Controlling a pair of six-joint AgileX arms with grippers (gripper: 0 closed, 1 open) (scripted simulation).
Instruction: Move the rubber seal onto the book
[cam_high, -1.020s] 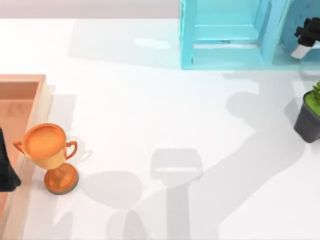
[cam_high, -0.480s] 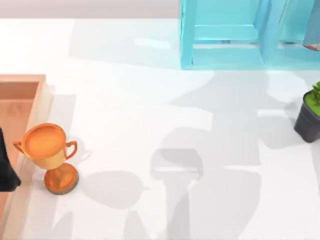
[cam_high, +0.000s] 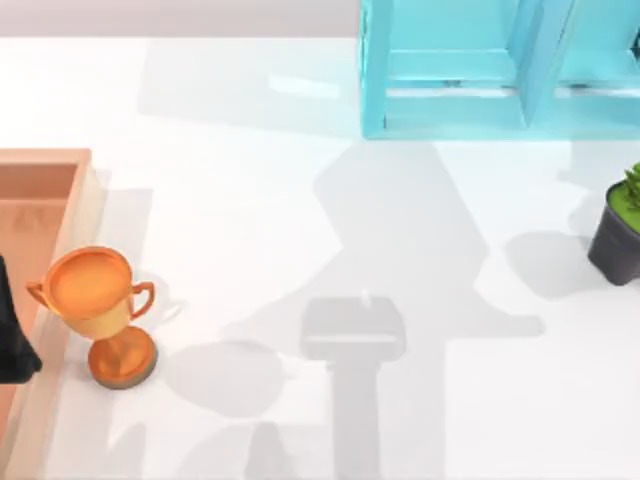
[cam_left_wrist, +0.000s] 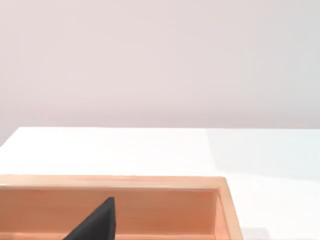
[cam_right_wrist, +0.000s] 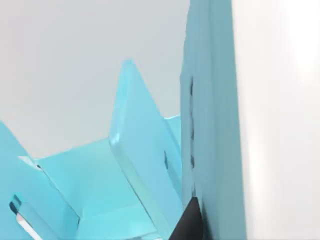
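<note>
The rubber seal and the book are out of view. My left arm (cam_high: 12, 340) is a dark shape at the top view's left edge, over the wooden tray (cam_high: 40, 170). In the left wrist view one dark finger (cam_left_wrist: 95, 222) of the left gripper hangs above the tray's inside (cam_left_wrist: 165, 205). In the right wrist view a dark finger (cam_right_wrist: 189, 222) of the right gripper sits close against a panel of the light-blue shelf unit (cam_right_wrist: 210, 125).
An orange trophy cup (cam_high: 100, 310) stands just right of the tray. The light-blue shelf unit (cam_high: 450, 70) spans the back right. A potted plant (cam_high: 620, 235) sits at the right edge. Arm shadows fall across the white table's middle (cam_high: 360, 330).
My right gripper, seen at the shelf's right end a second ago, has left the top view past its right edge. Its shadow on the table has shifted left. The left arm has not moved.
</note>
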